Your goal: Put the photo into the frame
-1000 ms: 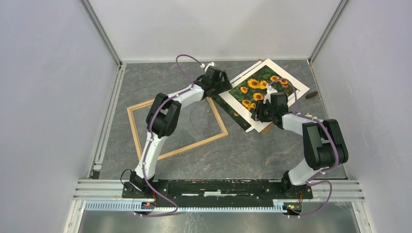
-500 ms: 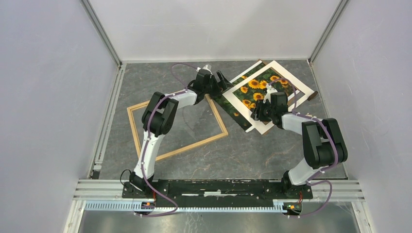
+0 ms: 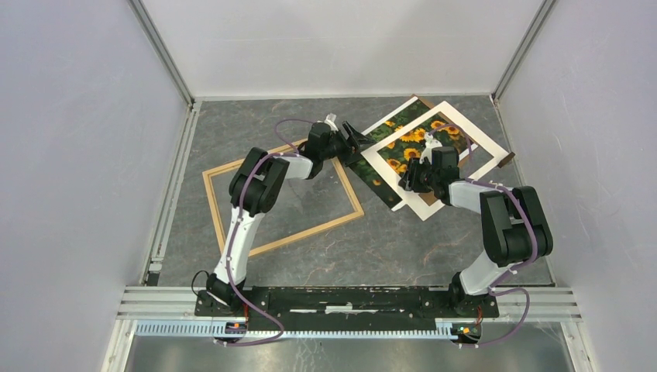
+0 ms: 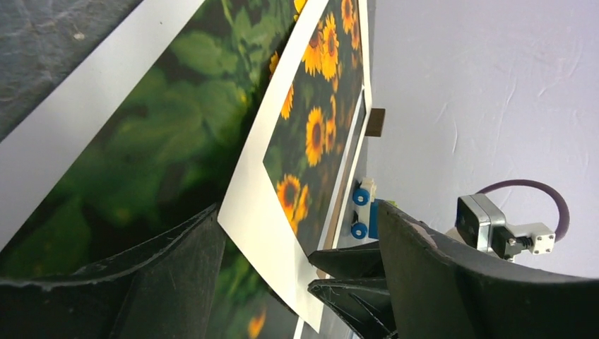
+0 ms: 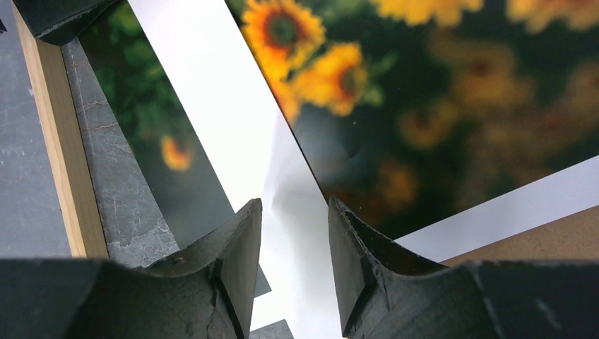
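Sunflower photo (image 3: 399, 143) lay flat at far right of tabletop (image 3: 349, 256), under white mat (image 5: 219, 92), on brown backing board (image 5: 537, 240), outside wooden frame (image 3: 310, 229). I had left hand (image 3: 354, 141) wide open, empty, beside photo's exposed left edge. Right hand (image 5: 293, 219) part-open over mat, gripping nothing. Print judged thin, light, floppy, crease-prone: pinch exposed edge.

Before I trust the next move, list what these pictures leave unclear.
Top view: the left arm hides the far corner of the frame.
Top view: the backing board shows only brown corners; the white mat and the photo cover the rest.
Right wrist view: whether the right gripper actually pinches the mat; the contact is out of sight.
Left wrist view: the near part of the photo is blurred.
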You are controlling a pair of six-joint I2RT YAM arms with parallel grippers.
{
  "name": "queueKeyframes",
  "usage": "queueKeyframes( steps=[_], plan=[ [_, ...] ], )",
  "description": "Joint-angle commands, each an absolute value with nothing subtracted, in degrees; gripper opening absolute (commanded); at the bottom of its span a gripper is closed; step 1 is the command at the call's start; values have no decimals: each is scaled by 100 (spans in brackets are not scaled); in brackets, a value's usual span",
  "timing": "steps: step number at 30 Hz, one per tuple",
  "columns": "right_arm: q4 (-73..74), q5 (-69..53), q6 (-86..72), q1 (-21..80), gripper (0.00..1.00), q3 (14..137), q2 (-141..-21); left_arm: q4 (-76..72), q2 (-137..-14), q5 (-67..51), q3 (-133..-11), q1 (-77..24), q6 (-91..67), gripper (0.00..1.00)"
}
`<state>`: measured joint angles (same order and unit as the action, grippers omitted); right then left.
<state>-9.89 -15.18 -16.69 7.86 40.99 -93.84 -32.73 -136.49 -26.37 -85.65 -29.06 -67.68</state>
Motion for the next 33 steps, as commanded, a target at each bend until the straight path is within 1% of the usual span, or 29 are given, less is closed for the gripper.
queueKeyframes(
  steps=[1,4,8,10,11,13,15,17,19,21,24,27,30,33],
  plan=[
    [-640,-1536,-1662,798,45,3871,-9623,-3959,-13843,-2884,-8497,-2935,-7247,80],
    [-685,-1593,-1680,793,45,3850,-9616,-3804,-13905,-2833,-8583,-3021,-7173,70],
    [-641,-1563,-1598,793,46,3883,-9550,-3536,-13982,-2661,-8738,-3089,-7041,49],
    [-532,-1472,-1502,798,48,3941,-9457,-3213,-13948,-2587,-8829,-3085,-6828,37],
    [-485,-1416,-1400,812,49,3977,-9388,-3105,-13914,-2535,-8850,-3086,-6737,33],
    [-312,-1185,-1162,848,58,4041,-9179,-2915,-13793,-2464,-8870,-3086,-6484,22],
    [-240,-848,-883,979,67,4037,-8876,-2778,-13682,-2455,-8896,-3091,-6330,19],
    [-243,-427,-597,1205,74,3959,-8489,-2576,-13553,-2508,-8921,-3087,-6223,15],
    [-221,122,-318,1557,79,3858,-8176,-2451,-13346,-2548,-8843,-3086,-6205,13],
    [-219,1009,-51,2032,84,3754,-7905,-2397,-13141,-2551,-8657,-3085,-6243,11],
    [-268,2184,445,2825,86,3636,-7661,-2493,-12853,-2674,-8421,-3090,-6473,10],
    [-264,3507,672,3497,86,3646,-7643,-2646,-12650,-2822,-8218,-3086,-6675,7],
    [-294,4569,1036,4026,84,3752,-7865,-2777,-12504,-2932,-8009,-3093,-6874,6],
    [-220,5263,1340,4445,83,4000,-8287,-2853,-12418,-2958,-7827,-3099,-7041,3]
  ],
)
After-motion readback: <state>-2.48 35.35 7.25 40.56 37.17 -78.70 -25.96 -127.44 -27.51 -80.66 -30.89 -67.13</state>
